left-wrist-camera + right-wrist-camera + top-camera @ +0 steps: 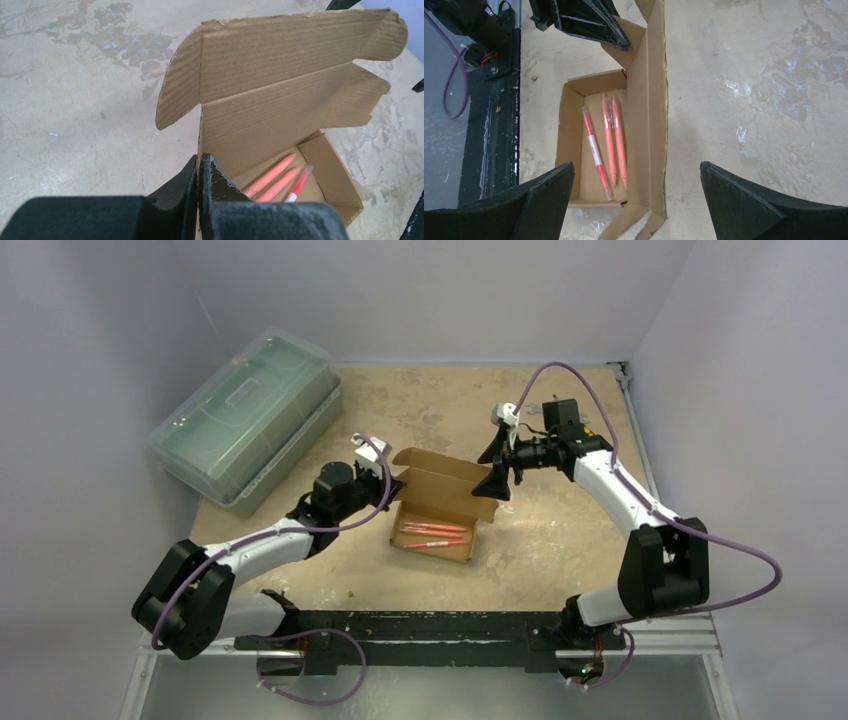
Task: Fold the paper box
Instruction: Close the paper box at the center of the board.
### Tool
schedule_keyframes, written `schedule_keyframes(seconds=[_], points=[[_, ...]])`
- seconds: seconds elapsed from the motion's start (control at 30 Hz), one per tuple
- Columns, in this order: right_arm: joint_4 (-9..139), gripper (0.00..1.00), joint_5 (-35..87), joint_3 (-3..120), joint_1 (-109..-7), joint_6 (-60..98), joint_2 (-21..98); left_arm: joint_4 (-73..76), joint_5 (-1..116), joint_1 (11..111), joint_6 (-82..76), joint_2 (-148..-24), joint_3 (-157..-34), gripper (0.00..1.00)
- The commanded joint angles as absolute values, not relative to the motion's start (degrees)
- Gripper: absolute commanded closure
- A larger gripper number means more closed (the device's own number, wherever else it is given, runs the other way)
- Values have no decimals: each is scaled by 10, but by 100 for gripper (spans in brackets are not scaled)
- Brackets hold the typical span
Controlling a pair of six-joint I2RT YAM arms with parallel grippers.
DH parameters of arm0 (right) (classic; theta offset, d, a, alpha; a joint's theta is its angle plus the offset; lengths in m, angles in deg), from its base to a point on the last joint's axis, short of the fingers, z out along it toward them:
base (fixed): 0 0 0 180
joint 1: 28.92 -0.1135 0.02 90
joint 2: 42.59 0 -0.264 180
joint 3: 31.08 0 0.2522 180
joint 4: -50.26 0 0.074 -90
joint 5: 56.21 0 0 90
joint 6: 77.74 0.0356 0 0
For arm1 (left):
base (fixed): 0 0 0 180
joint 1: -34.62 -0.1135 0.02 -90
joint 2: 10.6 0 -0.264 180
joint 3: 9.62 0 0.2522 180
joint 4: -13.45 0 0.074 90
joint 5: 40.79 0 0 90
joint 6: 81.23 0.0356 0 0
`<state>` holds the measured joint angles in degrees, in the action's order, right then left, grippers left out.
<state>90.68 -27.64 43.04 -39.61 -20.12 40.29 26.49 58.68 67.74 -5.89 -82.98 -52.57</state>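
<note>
Brown corrugated-cardboard paper box [440, 512] sits approx mid-counter, btwn the two arms, tray open to the top. Its lid stands upright along the far long side, w/ a rounded ear flap at each end. The top strip of the lid is creased and leans over the tray a bit.

Inside, flat on the tray floor: three pens [606, 145] lying lengthwise, side by side. Two are salmon-pink. The third is clear w/ red ends and lies nearest the near wall.

Left pincer [200, 167] is pressed together on the upright lid's left edge, one finger behind the lid and one on its tray side, w/ the cardboard edge running up btwn them. So it's pinching the lid at that left edge, above the tray.

Right pincer [497, 477] is spread wide, held above the box's right end at lid height. From the wrist cam the upright lid lies btwn its fingers [744, 205], one over the tray side and the other over bare surface past the lid. Can't tell if either finger touches the cardboard.

Counter [560, 540] is tan, worn and blotchy. Large translucent green plastic case [245, 420] w/ lid shut sits at far left, well apart from the box.
</note>
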Motion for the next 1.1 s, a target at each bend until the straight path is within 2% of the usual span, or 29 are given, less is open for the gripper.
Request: schedule_keyframes(seconds=[0.0, 0.17, 0.33, 0.5, 0.6, 0.83, 0.87, 1.07], points=[[914, 3, -239, 466, -405, -198, 395, 327, 612, 675, -85, -831, -524, 100], [954, 8, -207, 516, -426, -228, 415, 346, 629, 676, -86, -851, -529, 100], [1043, 24, -207, 593, -448, -277, 466, 344, 634, 676, -79, -862, -540, 100], [1053, 40, -186, 598, -476, -289, 481, 344, 632, 675, -78, -860, -543, 100], [1066, 54, -179, 609, -486, -299, 490, 341, 632, 675, -78, -858, -542, 100], [1110, 97, -164, 650, -493, -331, 510, 311, 619, 676, -91, -853, -551, 100], [1111, 100, -159, 652, -493, -332, 509, 293, 613, 675, -94, -852, -559, 95], [1110, 100, -140, 644, -493, -347, 481, 248, 573, 674, -140, -803, -564, 56]])
